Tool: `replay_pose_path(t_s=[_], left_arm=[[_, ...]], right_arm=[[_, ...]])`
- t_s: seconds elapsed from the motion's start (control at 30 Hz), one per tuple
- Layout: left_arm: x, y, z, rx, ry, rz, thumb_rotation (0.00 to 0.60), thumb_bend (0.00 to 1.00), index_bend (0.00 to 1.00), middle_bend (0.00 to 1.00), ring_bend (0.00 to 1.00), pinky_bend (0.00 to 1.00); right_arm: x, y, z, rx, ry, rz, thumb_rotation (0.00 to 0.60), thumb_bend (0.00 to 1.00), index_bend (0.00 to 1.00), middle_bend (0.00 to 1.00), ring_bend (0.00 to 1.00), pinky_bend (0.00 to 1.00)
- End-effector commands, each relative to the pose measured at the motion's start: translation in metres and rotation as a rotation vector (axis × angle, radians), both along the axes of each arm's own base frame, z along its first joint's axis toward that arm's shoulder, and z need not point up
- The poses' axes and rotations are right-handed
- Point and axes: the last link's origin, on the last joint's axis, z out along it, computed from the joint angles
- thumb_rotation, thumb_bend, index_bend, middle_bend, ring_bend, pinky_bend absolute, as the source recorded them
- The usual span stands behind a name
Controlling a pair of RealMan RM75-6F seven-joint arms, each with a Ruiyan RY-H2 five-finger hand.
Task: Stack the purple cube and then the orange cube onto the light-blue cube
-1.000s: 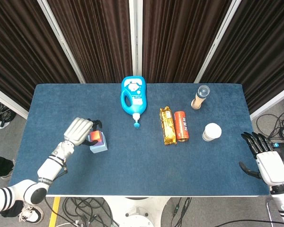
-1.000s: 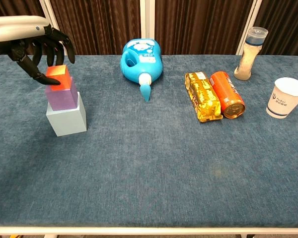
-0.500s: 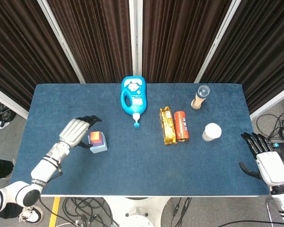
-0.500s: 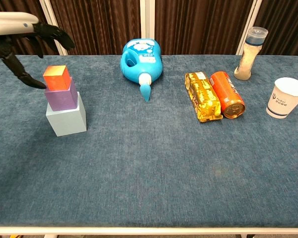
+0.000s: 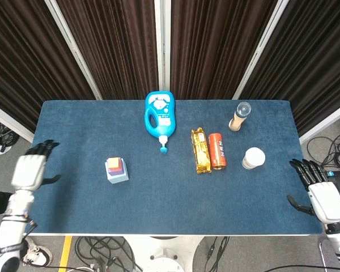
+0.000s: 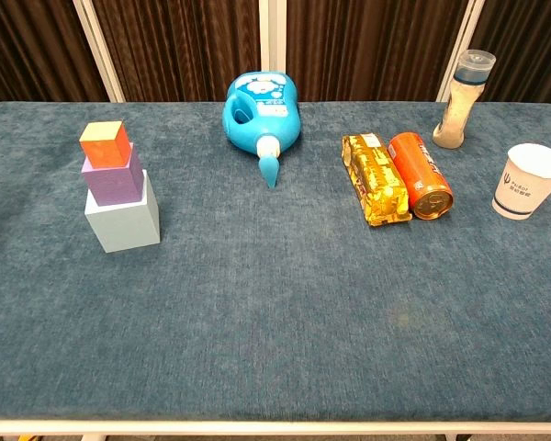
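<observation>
The left hand [image 5: 28,171] has withdrawn, empty and spread, well left of the orange cube [image 6: 105,143].

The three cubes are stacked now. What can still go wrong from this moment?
1. The orange cube and the purple cube sit toward the far left of the light-blue cube, not centred, so a bump to the table might topple the stack.
2. The left hand hangs open beside the table's left edge; a careless swing inward may hit the stack.
</observation>
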Motion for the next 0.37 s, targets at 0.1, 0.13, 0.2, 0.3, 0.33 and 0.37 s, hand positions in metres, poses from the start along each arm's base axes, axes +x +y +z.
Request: replay_pose_path(t_s=[0.1,0.13,0.2,0.3,0.33,0.37], left_arm=[[-0.033,-0.043,-0.01,0.022,0.044,-0.002,0.6,0.1,0.21,0.2,0.18,0.26],[-0.035,-0.046,-0.01,0.026,0.053,-0.007,0.6,0.1,0.21,0.2,0.17,0.25],[-0.037,-0.051,-0.012,0.027,0.058,-0.011,0.6,0.1,0.21,0.2,0.17,0.24],[-0.038,-0.058,-0.014,0.022,0.045,-0.01,0.6,0.1,0.21,0.2,0.17,0.24],[-0.038,-0.059,-0.015,0.022,0.043,-0.011,0.6,0.1,0.21,0.2,0.17,0.24],[-0.038,-0.061,-0.015,0.022,0.038,-0.011,0.6,0.1,0.21,0.2,0.17,0.24]], right_arm=[[0.001,0.001,-0.001,0.004,0.004,0.003,0.6,0.2,0.03,0.08,0.0,0.0],[0.001,0.001,-0.002,0.004,0.006,0.004,0.6,0.2,0.03,0.08,0.0,0.0],[0.001,0.002,-0.003,0.004,0.01,0.005,0.6,0.2,0.03,0.08,0.0,0.0],[0.001,0.002,-0.004,0.006,0.015,0.006,0.6,0.2,0.03,0.08,0.0,0.0],[0.001,0.002,-0.004,0.007,0.016,0.006,0.6,0.2,0.03,0.08,0.0,0.0],[0.001,0.002,-0.005,0.008,0.018,0.006,0.6,0.2,0.03,0.08,0.0,0.0]])
